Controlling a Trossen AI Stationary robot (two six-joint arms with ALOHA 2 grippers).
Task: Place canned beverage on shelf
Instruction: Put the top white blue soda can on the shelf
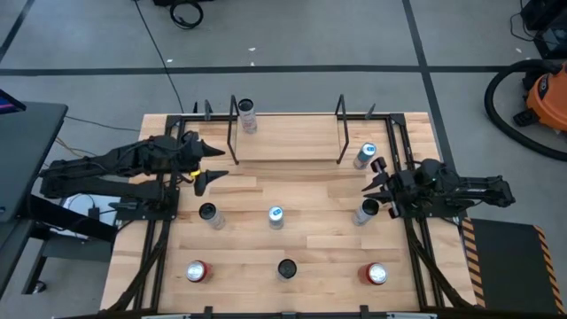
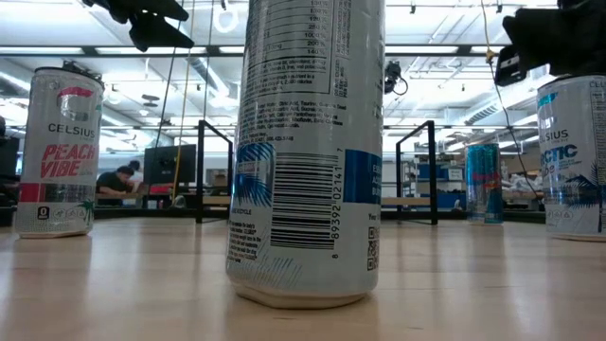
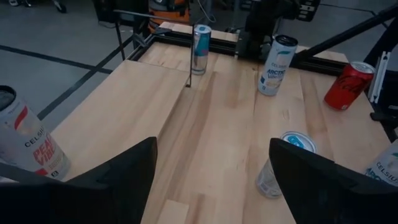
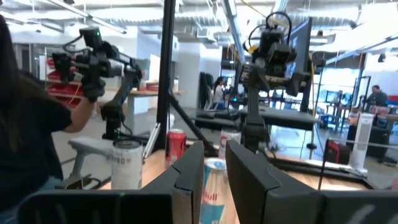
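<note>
Light-wood shelf (image 1: 288, 142) in its black rod frame sits at the table's (image 1: 319, 257) far edge, one Celsius can (image 1: 246, 115) standing at its left end. Seven more cans dot the table, eight in all, including two red ones in the near row. Only the low view reads the nearest can's barcode (image 2: 305, 152). The left gripper (image 1: 209, 165), fingers apart and empty, hovers beside the shelf; the right gripper (image 1: 376, 188) is slightly open, holding nothing, between two cans.
</note>
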